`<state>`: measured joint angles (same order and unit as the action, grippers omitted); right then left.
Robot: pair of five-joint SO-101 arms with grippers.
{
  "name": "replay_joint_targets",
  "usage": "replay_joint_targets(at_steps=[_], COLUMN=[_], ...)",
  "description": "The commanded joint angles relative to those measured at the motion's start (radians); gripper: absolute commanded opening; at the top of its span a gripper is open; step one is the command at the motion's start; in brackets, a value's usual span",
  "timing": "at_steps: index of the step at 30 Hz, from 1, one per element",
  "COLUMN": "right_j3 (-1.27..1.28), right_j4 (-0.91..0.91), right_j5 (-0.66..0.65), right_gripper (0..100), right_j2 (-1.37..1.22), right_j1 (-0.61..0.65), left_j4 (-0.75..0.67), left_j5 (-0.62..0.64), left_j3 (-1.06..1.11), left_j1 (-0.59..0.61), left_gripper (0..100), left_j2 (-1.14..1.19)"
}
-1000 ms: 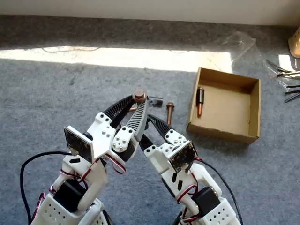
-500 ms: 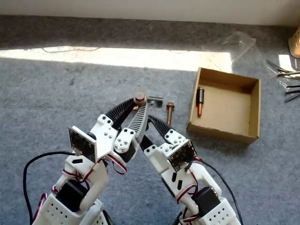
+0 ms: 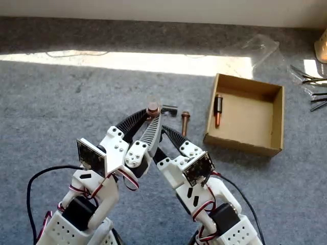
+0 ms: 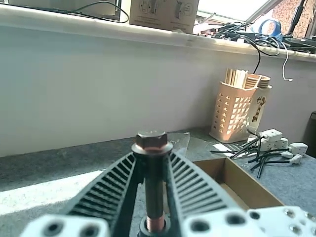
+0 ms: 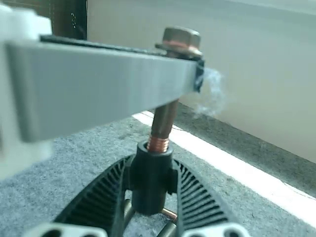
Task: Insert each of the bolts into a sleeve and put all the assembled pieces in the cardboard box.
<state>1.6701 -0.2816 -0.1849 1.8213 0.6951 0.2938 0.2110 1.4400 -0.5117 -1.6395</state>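
High view: the left gripper [image 3: 152, 114], clamped on a copper bolt [image 3: 152, 107], has sunk slightly toward the arms since a second ago. The cardboard box [image 3: 250, 118] holds one assembled piece [image 3: 218, 110]. A loose bolt [image 3: 185, 122] lies on the carpet [image 3: 76, 102] just beside the box.

Left wrist view: the bolt stands upright between the closed fingers.

Right wrist view: the right gripper [image 5: 150, 170] pinches a black sleeve [image 5: 149, 182], and the bolt's shank meets the sleeve's top.
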Motion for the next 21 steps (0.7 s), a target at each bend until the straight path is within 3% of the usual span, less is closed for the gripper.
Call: replay_joint_targets(at_steps=[1,14,21], right_j3=[0.133,0.131,0.090], right_j4=[0.007,0.013,0.008], right_j5=[-0.005,-0.002,0.114], right_gripper=[0.4,0.4,0.4], right_j2=[0.016,0.016,0.016], right_j1=[-0.007,-0.044,-0.090], left_j4=[0.003,0.035,0.098], left_j5=[0.009,0.009,0.009], left_j3=[-0.004,0.001,-0.001], left_j1=[-0.007,0.001,0.045], left_gripper=[0,0,0], left_j2=[-0.002,-0.002,-0.002])
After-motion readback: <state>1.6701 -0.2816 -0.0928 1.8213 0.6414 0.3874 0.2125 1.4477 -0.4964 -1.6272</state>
